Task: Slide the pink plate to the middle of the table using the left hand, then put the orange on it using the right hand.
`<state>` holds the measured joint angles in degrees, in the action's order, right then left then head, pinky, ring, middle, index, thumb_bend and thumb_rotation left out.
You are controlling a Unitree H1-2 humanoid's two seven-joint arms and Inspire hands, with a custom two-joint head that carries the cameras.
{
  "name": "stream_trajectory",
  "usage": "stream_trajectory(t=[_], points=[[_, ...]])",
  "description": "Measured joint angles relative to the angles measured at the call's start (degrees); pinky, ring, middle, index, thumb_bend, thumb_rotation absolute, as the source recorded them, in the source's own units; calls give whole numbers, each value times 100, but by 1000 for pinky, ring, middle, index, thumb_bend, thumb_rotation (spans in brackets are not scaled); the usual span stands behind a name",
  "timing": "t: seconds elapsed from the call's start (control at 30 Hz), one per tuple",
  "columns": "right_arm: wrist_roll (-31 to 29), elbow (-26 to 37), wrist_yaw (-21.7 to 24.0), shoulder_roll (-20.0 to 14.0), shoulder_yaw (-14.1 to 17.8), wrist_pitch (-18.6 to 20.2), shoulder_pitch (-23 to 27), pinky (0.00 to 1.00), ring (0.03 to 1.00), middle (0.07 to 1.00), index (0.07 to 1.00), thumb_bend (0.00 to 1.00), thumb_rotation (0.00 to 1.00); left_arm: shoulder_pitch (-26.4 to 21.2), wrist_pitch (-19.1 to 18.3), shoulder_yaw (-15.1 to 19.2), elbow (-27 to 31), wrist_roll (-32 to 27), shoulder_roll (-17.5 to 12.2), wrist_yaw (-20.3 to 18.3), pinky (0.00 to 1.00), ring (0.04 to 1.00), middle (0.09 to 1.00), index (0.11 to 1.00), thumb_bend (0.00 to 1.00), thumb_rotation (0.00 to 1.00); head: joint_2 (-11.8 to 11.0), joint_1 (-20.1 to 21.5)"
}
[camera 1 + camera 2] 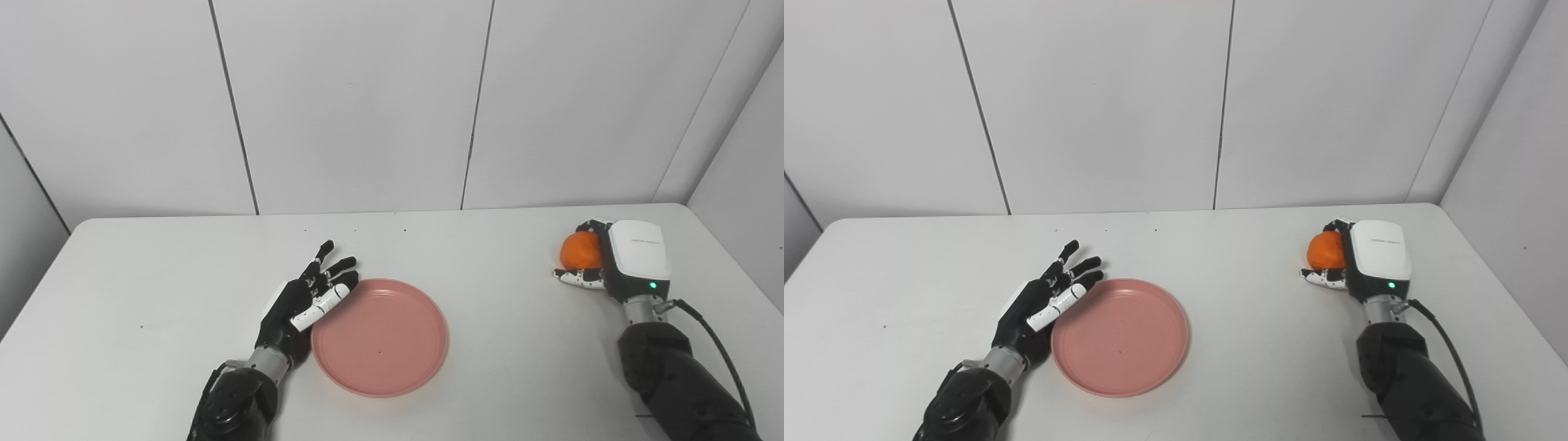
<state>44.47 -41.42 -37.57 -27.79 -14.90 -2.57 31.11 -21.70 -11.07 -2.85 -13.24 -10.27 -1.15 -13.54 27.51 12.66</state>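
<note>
Pink plate mid-desk, left robot hand spread, touching its 9 o'clock rim. Right robot hand wraps the orange; plate lies toward its 8 o'clock.

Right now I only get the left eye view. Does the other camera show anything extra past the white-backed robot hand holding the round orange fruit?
Observer: A little. In the right eye view, more of the bare white table shows between the right hand, shut on the orange, and the table's right edge.
Operator: Anything new near the flat pink plastic plate?
Observer: No. The pink plate and the open left hand at its left rim look the same. What you lack is on the right: a wider stretch of the grey side wall.
</note>
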Motion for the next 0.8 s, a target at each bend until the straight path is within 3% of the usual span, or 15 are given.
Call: stream_trajectory(t=[0.43, 0.8], points=[[-24, 1229, 656, -25, 143, -37, -11, 191, 250, 338, 479, 507, 163, -1, -2, 7, -4, -69, 8, -26, 825, 852, 867, 1000, 679, 356, 0, 18], [143, 1822, 1192, -62, 265, -29, 181, 204, 261, 345, 479, 507, 164, -8, 54, 4, -45, -70, 14, -28, 827, 845, 872, 1000, 693, 360, 17, -105]])
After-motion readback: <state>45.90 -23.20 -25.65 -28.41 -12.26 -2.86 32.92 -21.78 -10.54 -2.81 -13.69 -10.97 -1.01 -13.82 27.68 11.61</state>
